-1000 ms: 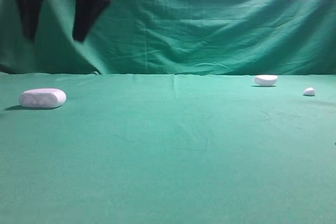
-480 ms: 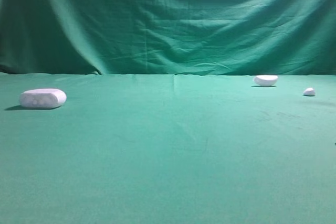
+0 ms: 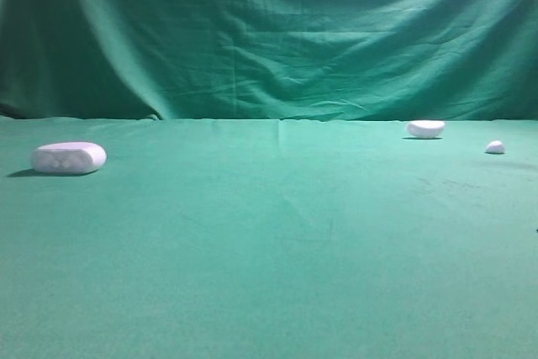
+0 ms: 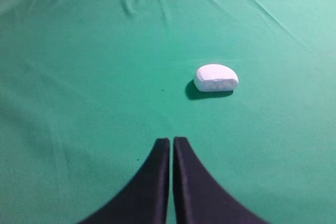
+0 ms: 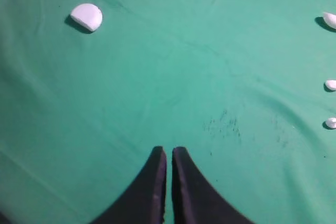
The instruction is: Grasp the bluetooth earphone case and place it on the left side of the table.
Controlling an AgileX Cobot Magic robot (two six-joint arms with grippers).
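Grippers both closed, empty

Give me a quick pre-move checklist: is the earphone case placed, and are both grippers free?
1. bluetooth earphone case on the left side of the table: ok.
2. Case lying flat, nothing touching it: ok.
3. left gripper empty, fingers together, above the cloth short of the case: ok.
4. right gripper empty, fingers together: ok.
5. Bean-shaped white object and small nub far right, apart from the case: ok.
6. Arm positions from the high view: cannot tell, neither shows.
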